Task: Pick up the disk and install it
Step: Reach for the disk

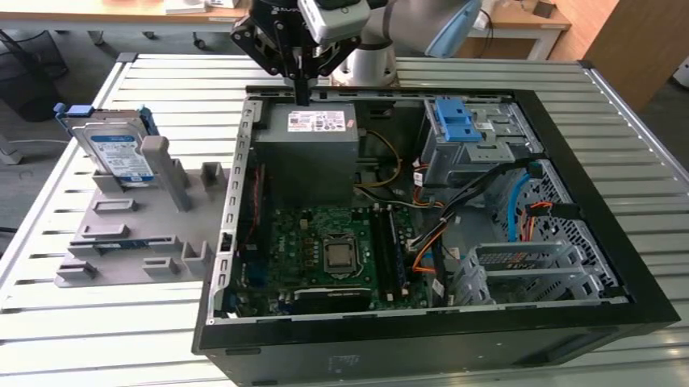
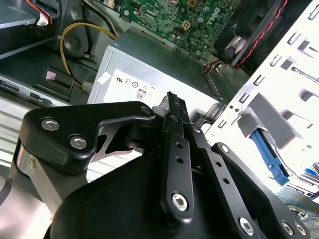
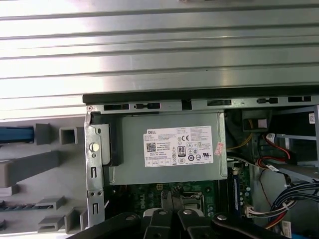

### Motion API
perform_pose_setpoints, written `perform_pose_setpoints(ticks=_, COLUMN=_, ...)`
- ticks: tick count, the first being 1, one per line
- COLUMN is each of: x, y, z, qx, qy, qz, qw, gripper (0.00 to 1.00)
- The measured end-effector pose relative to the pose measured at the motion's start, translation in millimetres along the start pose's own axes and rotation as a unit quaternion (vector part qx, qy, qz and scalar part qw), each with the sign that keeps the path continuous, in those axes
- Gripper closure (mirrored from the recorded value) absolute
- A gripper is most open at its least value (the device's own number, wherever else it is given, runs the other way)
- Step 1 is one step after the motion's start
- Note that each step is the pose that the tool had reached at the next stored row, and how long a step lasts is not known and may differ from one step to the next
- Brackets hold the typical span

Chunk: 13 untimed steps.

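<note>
The end effector [image 1: 302, 98] hangs with its two black fingers pressed together and nothing between them. In the exterior view it points straight down over the rear edge of the open computer case [image 1: 431, 332], just above the far end of the grey power-supply box [image 1: 312, 153]. In the second wrist view the closed fingertips [image 3: 169, 196] sit above this box, whose white sticker [image 3: 178, 146] faces up. Whether the tips touch the box cannot be told.

Beside the power-supply box, inside the case, lies the green motherboard [image 1: 334, 250] with its processor socket, and yellow, orange and black cables run across toward the drive cage on the exterior view's right. A light-blue plastic latch piece [image 1: 457, 121] sits on top of that cage at the far corner of the case.

The disk [image 1: 116, 149] is well apart from the end effector, outside the case on the exterior view's left. It stands upright on edge in a grey holder tray [image 1: 129, 234], its white-and-blue label facing the camera and its blue carrier frame showing along the top and sides. The tray and the case both rest on the slatted metal surface [image 1: 64, 322].
</note>
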<state>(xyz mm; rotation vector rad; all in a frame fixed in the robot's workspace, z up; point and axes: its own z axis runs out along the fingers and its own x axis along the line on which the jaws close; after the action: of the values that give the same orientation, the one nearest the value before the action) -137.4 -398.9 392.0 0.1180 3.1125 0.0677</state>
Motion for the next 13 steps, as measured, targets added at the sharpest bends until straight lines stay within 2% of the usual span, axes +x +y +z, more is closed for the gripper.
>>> perform_pose_setpoints(ticks=13, x=3.6, y=-0.2, z=-0.1, qx=0.0000, qy=0.0000, qz=0.000, qw=1.0000, gripper=0.89)
